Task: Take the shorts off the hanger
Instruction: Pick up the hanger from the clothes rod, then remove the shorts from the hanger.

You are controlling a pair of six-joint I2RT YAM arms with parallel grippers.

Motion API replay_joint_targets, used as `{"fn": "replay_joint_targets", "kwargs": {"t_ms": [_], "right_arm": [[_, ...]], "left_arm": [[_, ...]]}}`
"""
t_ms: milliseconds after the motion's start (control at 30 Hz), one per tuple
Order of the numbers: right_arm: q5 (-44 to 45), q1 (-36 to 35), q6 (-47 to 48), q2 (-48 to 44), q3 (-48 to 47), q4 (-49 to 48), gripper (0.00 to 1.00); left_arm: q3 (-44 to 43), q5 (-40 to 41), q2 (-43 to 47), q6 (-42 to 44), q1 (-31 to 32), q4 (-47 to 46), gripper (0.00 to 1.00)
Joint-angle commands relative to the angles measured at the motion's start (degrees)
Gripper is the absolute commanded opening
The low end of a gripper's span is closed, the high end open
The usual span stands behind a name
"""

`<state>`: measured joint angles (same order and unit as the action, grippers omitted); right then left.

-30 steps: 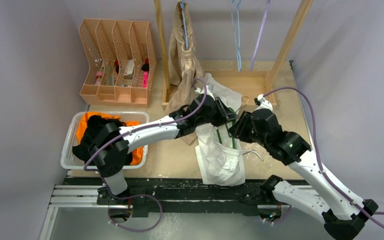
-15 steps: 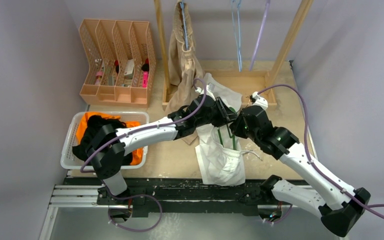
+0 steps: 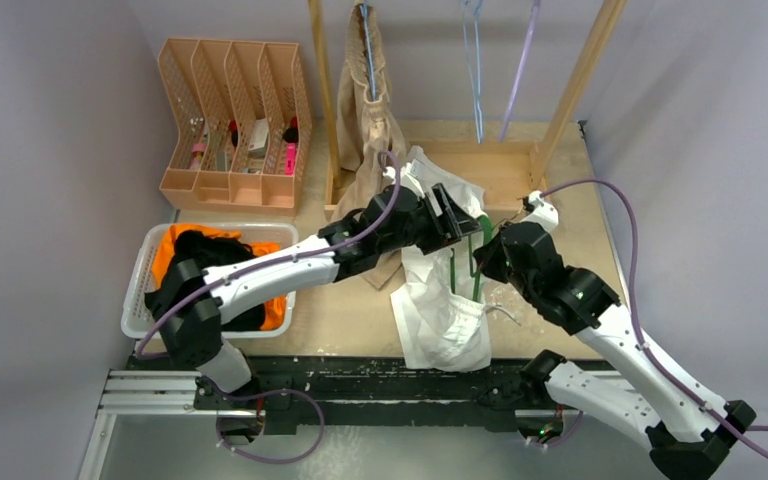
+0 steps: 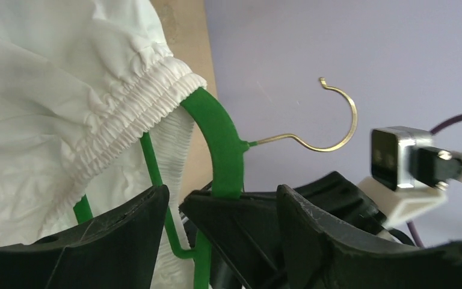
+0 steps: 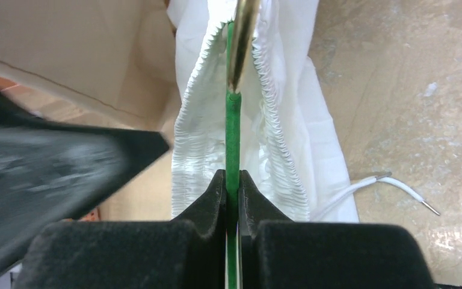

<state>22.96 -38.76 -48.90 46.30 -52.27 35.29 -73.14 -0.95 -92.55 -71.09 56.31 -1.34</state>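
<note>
The right gripper (image 5: 233, 180) pinches the green hanger (image 5: 233, 129) at its neck. The white shorts (image 3: 442, 318) hang on it, trailing toward 6 o'clock. The left gripper (image 4: 219, 201), jaws wide, should clamp the waistband at its 10 o'clock, then peel it off.

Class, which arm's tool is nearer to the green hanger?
Right. The right tool is shut on the green hanger; the left tool is open beside it, near the waistband of the white shorts.

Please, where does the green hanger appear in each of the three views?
Top external: green hanger at centre, between both arms.
Left wrist: it curves down the centre.
Right wrist: it is a vertical bar at centre.
Shared landmark: the white shorts, whose gathered waistband is around it.
</note>
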Motion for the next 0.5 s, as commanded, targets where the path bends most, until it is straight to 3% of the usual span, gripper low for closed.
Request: {"fn": "replay_joint_targets", "kwargs": {"t_ms": [0,167,300,467], "right_arm": [[7.3,0.2,-5.9,0.1,-0.8,2.9,0.00],[17.8,0.2,-22.8,1.5,-4.6,14.1,0.00],[22.7,0.2,-24.6,2.4,-7.2,13.3,0.00],[26.6,0.2,-26.1,6.3,-12.5,16.2,0.00]], "left_arm": [[-1.2,3.1,7.0,5.6,0.7,3.2,0.66],[-2.5,1.2,8.2,14.4,3.5,15.4,0.66],[-1.0,7.3,10.4,18.3,9.2,21.9,0.66],[3.2,11.1,14.5,18.1,13.8,18.7,0.66]]}}
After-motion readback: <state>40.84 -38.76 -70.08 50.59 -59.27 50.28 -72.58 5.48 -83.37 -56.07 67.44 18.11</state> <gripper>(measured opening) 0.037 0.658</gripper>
